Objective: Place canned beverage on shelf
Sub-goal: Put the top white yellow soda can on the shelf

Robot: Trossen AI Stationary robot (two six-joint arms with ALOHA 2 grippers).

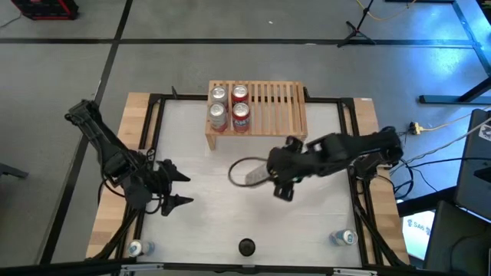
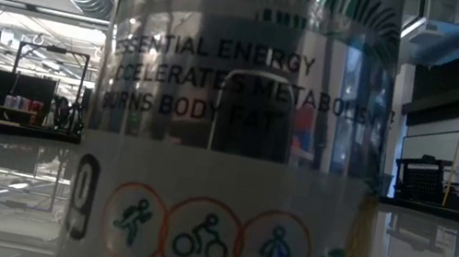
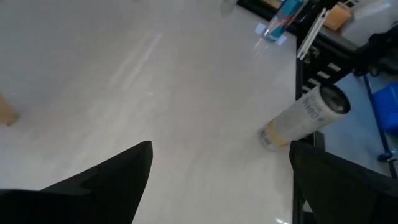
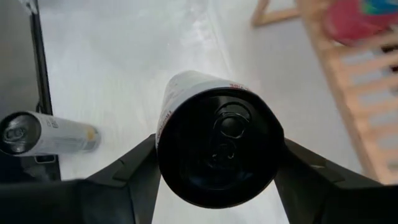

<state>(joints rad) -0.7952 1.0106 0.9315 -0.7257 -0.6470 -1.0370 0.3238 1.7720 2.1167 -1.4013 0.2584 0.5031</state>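
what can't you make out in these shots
- Low view: a tall can right at the lens hides the shelf and both arms.
- High view: the right gripper covers the can it holds; labels of the four cans on the shelf too small.
- Left wrist view: left gripper behind its fingertips cut off by the bottom edge.

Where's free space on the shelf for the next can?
The shelf is bare on its right half, beside the four cans packed at its left end. The right hand holds a can over the table in front.
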